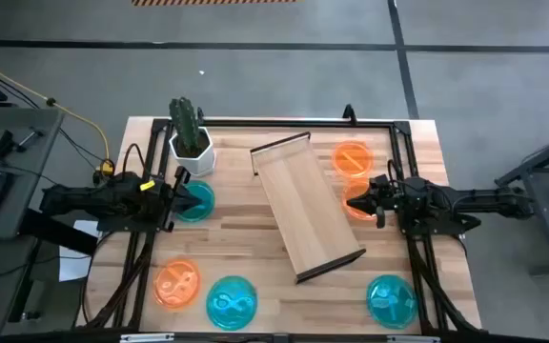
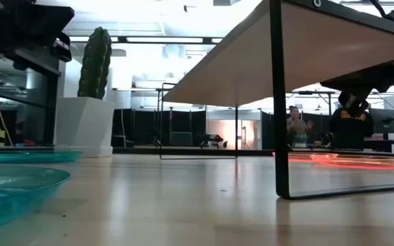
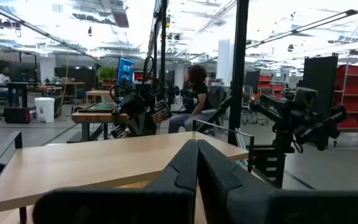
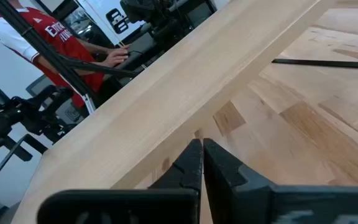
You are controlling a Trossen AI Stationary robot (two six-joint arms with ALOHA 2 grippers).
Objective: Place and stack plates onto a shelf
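Note:
The shelf point(image 1: 308, 205), a long light-wood board on dark end frames, stands askew in the middle of the table. Of the orange plates, two lie right of it point(image 1: 353, 158) point(image 1: 358, 202) and one lies near the front left point(image 1: 177, 284). The teal plates lie at left point(image 1: 198, 202) and along the near edge point(image 1: 231, 301) point(image 1: 390, 300). My left gripper point(image 1: 181, 195) hovers shut over the left teal plate, and its wrist view looks across the shelf top point(image 3: 104, 165). My right gripper point(image 1: 375, 197) is shut above an orange plate, pointing at the shelf's long edge point(image 4: 185, 81).
A cactus in a white pot point(image 1: 189, 138) stands at the far left, just behind my left gripper. A dark frame runs along the table edges point(image 1: 284, 122). In the low view the shelf's leg point(image 2: 277, 102) rises mid-table. People sit in the room beyond.

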